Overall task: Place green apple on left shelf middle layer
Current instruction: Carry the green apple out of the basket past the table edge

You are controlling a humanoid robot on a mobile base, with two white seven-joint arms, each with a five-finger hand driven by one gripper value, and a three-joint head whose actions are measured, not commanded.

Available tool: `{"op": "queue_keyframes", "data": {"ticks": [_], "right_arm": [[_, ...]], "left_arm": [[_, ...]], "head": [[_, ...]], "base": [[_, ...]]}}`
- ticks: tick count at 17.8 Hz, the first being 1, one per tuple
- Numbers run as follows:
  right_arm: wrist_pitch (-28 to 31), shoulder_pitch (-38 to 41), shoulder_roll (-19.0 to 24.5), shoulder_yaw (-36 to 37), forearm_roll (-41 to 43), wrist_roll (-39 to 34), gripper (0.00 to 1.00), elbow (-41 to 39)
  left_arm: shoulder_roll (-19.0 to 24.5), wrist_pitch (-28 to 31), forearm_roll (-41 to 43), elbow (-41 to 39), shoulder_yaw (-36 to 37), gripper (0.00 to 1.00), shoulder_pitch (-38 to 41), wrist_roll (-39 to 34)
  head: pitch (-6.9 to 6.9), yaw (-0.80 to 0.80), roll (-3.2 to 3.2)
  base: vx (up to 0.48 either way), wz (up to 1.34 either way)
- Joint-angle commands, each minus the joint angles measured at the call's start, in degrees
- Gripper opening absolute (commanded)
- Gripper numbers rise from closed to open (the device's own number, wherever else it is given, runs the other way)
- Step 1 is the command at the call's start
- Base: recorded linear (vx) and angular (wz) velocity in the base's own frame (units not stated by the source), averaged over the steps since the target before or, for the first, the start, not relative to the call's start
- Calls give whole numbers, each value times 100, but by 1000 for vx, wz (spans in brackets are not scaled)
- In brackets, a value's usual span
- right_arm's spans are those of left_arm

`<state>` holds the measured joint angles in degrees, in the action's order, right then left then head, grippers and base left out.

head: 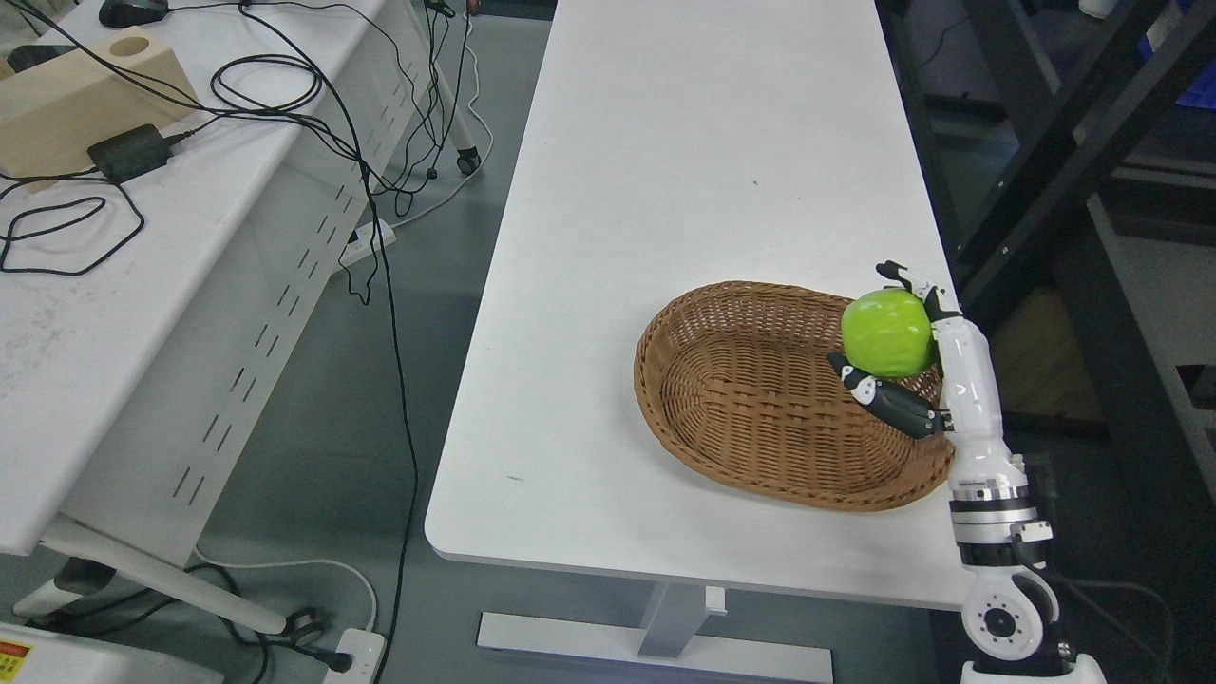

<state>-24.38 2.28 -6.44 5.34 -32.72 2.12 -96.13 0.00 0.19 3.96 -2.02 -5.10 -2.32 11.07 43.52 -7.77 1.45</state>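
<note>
A green apple (pixel 888 332) is held in my right hand (pixel 902 342), whose fingers and thumb (pixel 879 394) are curled around it. The hand holds the apple above the right end of a brown wicker basket (pixel 760 399) on a white table (pixel 684 190). My right arm comes up from the lower right corner. The basket looks empty. My left arm is out of view. No shelf layer is clearly visible; dark metal framing (pixel 1073 161) stands to the right.
A second white desk (pixel 142 266) at the left carries black cables (pixel 266 85), a power adapter (pixel 128 152) and a beige block (pixel 85 90). Cables hang into the aisle between the tables. A power strip (pixel 356 651) lies on the floor.
</note>
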Motion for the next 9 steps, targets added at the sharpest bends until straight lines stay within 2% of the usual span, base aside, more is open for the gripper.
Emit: {"op": "queue_keyframes", "data": {"ticks": [1,9], "right_arm": [[-14,176,275,389,91,8,1,-266],[-5,413,275,397,91,-9,1,-266]], "left_arm": [[100,-28,0,0,0,100,4,1],[100,-28,0,0,0,100,4,1]], "head": [[0,0,0],[0,0,0]], "base": [[-40,0],[-112,-15]]}}
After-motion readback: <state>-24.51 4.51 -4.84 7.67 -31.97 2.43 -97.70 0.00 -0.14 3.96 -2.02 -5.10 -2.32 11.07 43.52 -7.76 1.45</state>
